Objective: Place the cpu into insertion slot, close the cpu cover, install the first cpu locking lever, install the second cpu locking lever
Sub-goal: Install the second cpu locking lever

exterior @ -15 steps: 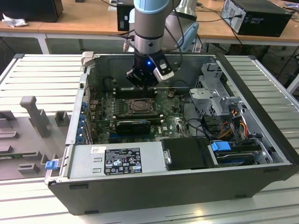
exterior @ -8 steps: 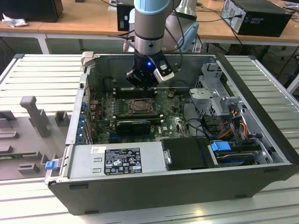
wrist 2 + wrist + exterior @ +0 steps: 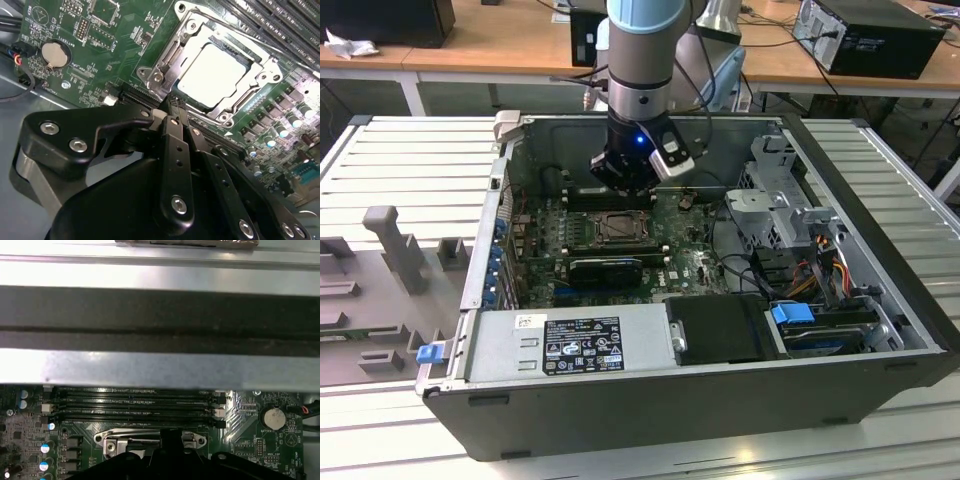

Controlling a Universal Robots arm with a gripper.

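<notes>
Inside the opened computer case (image 3: pixel 840 160), the tool (image 3: pixel 175 107), fingers pressed together and gripping nothing, hangs just beside the insertion slot (image 3: pixel 620 228). The cpu (image 3: pixel 212 72) sits in the slot, the cpu cover (image 3: pixel 167 60) shut over it. A coin battery (image 3: pixel 53 54) lies nearby on the motherboard (image 3: pixel 100 45).

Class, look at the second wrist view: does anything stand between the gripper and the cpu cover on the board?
Nothing visible does. The gripper sits just off the edge of the cpu cover, which lies flat around the cpu. Bare green board lies beside them.
</notes>
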